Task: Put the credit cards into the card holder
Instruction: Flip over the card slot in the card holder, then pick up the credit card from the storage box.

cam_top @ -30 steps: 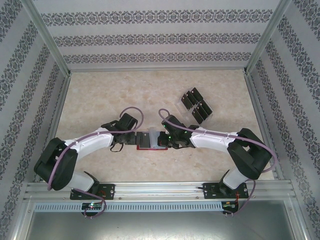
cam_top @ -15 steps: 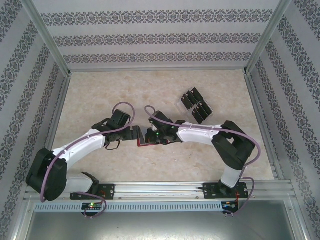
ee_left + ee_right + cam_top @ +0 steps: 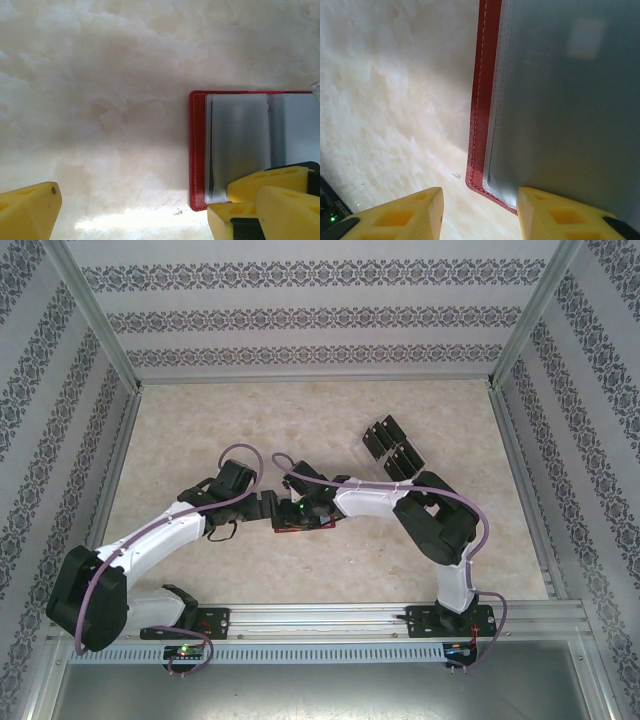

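From above, both arms reach to the middle of the marble-patterned worktop (image 3: 200,430), where the left hand (image 3: 264,508) and right hand (image 3: 298,512) meet over the dark-red card holder (image 3: 318,528). The credit cards (image 3: 393,452) sit well apart at the back right, stacked in a clear rack (image 3: 358,452).

At the left wrist, we see the card holder (image 3: 196,150) lying open and flat at the right, its pale grey-blue pockets facing up. The left hand (image 3: 135,210) is spread wide and grips nothing. One yellow finger (image 3: 27,210) stands over bare worktop, while the other (image 3: 285,210) overlaps the holder's near edge. It does not touch the holder.

At the right wrist, the card holder (image 3: 481,100) fills the right side, its red stitched corner lying between the yellow fingers (image 3: 405,212). The right hand (image 3: 480,207) is partly open, with a clear gap, and clasps nothing.
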